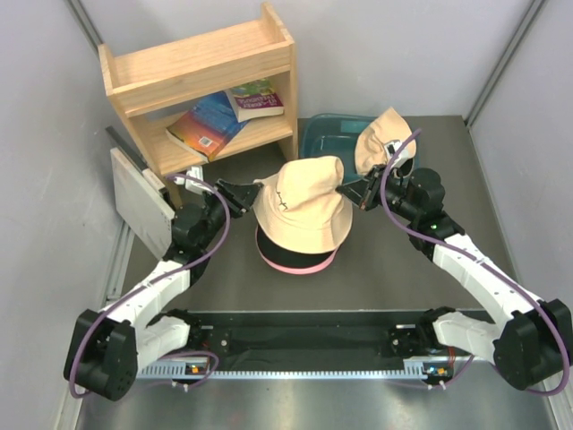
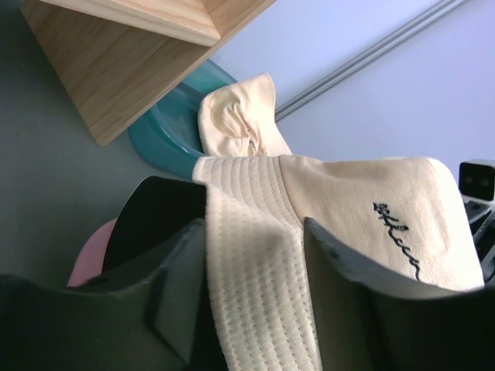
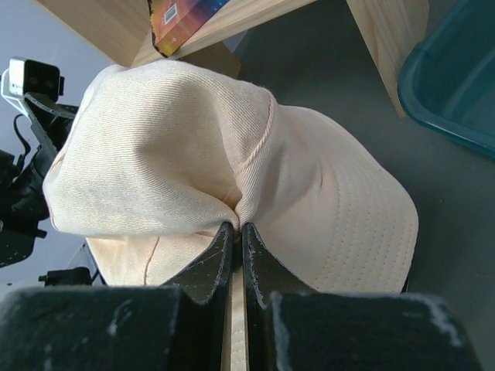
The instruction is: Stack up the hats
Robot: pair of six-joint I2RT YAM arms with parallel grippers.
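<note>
Below the wooden shelf (image 1: 201, 63), the left gripper (image 1: 240, 193) stands part-open astride the brim of the top tan hat (image 1: 303, 208). That hat caps a pile over a black hat (image 1: 266, 244) and a pink hat (image 1: 300, 265) at mid-table. The right gripper (image 1: 356, 193) is pinched tight on a fold of the top hat's crown.

The likely danger is on both sides. If the left jaws clamp and pull while the right gives nothing, the soft hat could be dragged sideways and skew the pile beneath. On the right, a lift by so small a pinch of cloth could slip, or carry the hat off the stack. A second tan hat (image 1: 380, 139) sits at the teal tub's (image 1: 324, 134) right edge, not yet stacked.

At left, the brim runs between the two fingers, neither visibly pressing it. At right, the fold sits at the very fingertips, with the bulk of the hat beyond them.
</note>
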